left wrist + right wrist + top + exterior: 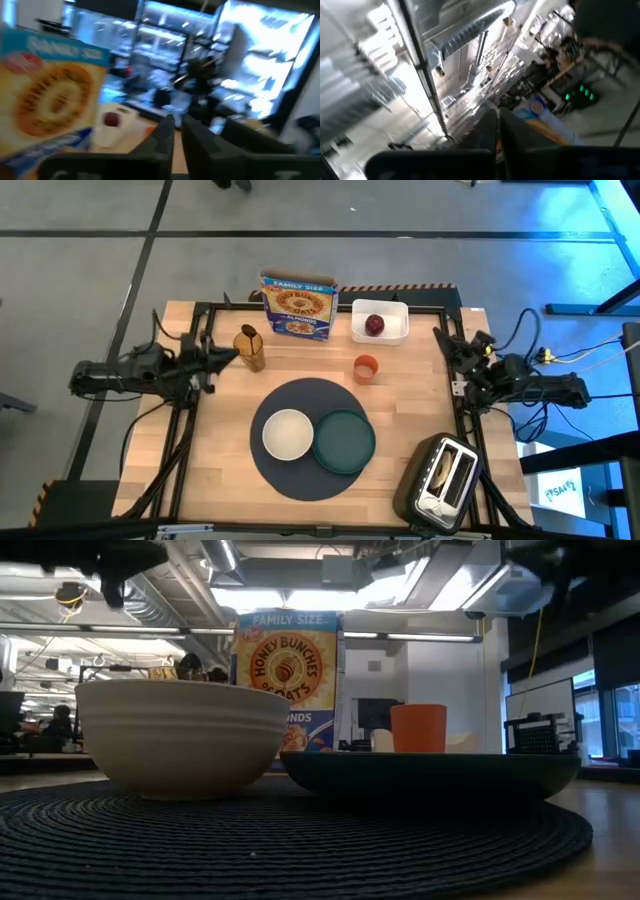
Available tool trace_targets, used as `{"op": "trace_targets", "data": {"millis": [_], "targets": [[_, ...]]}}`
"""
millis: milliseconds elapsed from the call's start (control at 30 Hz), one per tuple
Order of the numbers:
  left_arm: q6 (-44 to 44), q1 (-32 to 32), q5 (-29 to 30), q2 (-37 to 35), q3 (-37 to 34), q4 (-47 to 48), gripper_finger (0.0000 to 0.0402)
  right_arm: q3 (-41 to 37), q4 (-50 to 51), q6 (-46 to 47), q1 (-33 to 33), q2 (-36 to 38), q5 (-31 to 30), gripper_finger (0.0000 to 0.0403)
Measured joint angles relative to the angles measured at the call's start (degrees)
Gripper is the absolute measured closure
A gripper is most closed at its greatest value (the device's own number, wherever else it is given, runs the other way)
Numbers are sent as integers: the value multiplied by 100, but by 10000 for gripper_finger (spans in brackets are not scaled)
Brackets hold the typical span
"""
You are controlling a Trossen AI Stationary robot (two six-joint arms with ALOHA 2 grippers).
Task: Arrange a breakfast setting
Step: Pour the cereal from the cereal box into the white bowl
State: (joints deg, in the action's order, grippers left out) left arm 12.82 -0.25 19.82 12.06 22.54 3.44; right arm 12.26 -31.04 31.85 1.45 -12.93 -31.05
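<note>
A white bowl [287,433] and a dark green plate [343,442] rest side by side on the round dark grey mat [300,480]; the low view shows the bowl [180,735] and the plate [430,772] too. A small orange cup [366,368] stands behind the mat. A red apple [374,326] lies in the white tub [396,330]. A clear cup with a brown spoon in it stands at the far left. My left gripper [228,355] is shut and empty beside that cup. My right gripper [446,345] is shut and empty by the table's right edge. No bagel shows plainly.
A cereal box [298,305] stands upright at the far edge, left of the tub. A black-and-silver toaster [440,478] sits at the near right corner. Bare wood lies left of the mat and between the mat and the far row of things.
</note>
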Motion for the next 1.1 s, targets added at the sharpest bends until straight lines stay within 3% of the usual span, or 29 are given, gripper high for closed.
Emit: {"op": "trace_targets", "data": {"millis": [133,267,433,600,733,900,967,1100], "targets": [[-435,427,852,1010,1143,921,298,610,66,-1011,0,-895,-201,335],[-769,1262,826,2191,2158,1414,235,1197,77,-1658,-69,-1776,-464,249],[-1221,2649,-34,3663,3228,1936,185,1882,254,-1877,-571,-2684,-317,135],[-1634,4216,-1291,4644,4066,2283,168,2675,1259,-1501,-1045,-3179,484,72],[-1780,5295,-2702,5113,4350,2328,168,3246,2388,-1358,-1180,-3377,1075,53],[-2426,6146,-4615,5762,4359,2462,167,3591,3108,-1396,-1212,-3421,1322,52],[-2761,6281,-5020,6041,4359,2451,167,3605,3116,-1406,-1213,-3416,1395,52],[-3274,6331,-5187,6449,4359,2443,167,3603,3168,-1409,-1211,-3360,1421,52]]}}
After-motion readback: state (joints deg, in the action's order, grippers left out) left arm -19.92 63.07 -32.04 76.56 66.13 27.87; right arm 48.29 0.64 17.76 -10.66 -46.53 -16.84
